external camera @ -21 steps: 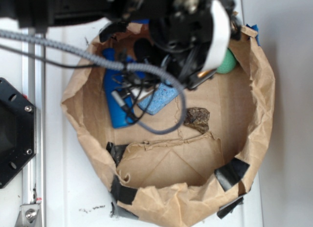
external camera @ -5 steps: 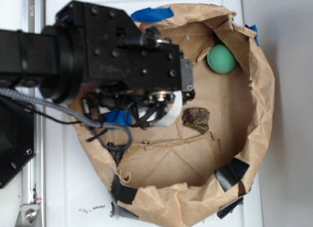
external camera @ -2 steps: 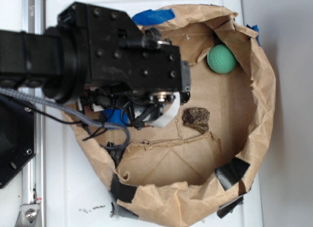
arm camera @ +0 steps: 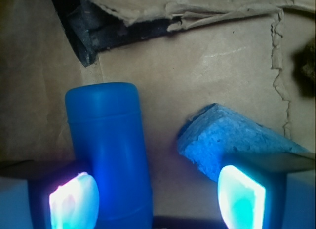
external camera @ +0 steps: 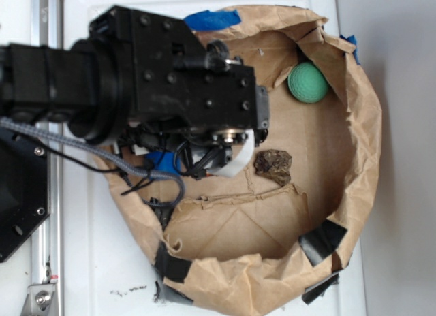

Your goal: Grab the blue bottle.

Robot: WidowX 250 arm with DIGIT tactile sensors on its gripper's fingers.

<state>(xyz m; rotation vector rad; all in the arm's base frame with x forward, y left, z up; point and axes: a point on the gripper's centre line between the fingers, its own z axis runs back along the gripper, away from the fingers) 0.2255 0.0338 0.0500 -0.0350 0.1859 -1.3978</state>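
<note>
Between spread jaws — blue bottle (arm camera: pixel 109 155), sponge (arm camera: pixel 232 140)

1. Exterior view: mounted overhead, facing straight down, at moderate distance; takes in the whole paper-lined basin (external camera: pixel 368 146) and the arm above its left half.
2. Wrist view: mounted on the gripper (arm camera: pixel 157 197), facing down, very near the paper floor.
3. Shared: blue bottle (external camera: pixel 160 161) (arm camera: pixel 111 155), partly hidden in exterior view.

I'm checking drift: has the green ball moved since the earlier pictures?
No. The green ball sits against the same fold of the paper wall as before.
</note>
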